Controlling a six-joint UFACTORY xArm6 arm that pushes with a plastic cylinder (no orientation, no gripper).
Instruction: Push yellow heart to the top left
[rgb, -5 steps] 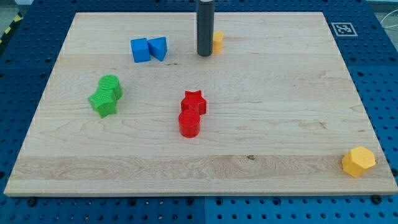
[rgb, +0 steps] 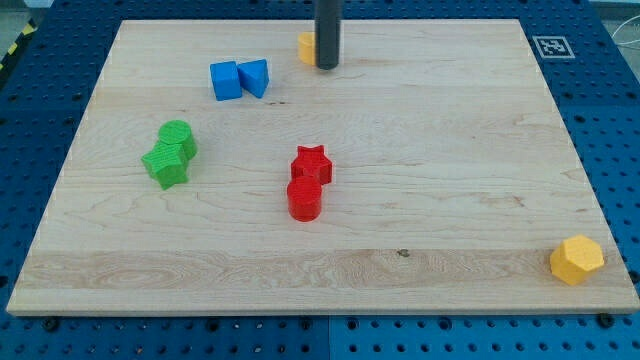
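Observation:
The yellow heart (rgb: 306, 46) lies near the view's top edge of the wooden board, a little left of centre, and is partly hidden by the rod. My tip (rgb: 327, 66) stands right against the heart's right side. Only the heart's left part shows.
A blue cube (rgb: 225, 80) and a blue triangular block (rgb: 254, 76) sit left of the heart. A green cylinder (rgb: 179, 136) and green star (rgb: 167, 165) lie at the left. A red star (rgb: 312, 163) and red cylinder (rgb: 304, 199) sit mid-board. A yellow hexagon (rgb: 577, 260) is at the bottom right.
My tip has moved up toward the view's top. The yellow heart, before on the rod's right, now shows on its left and higher up.

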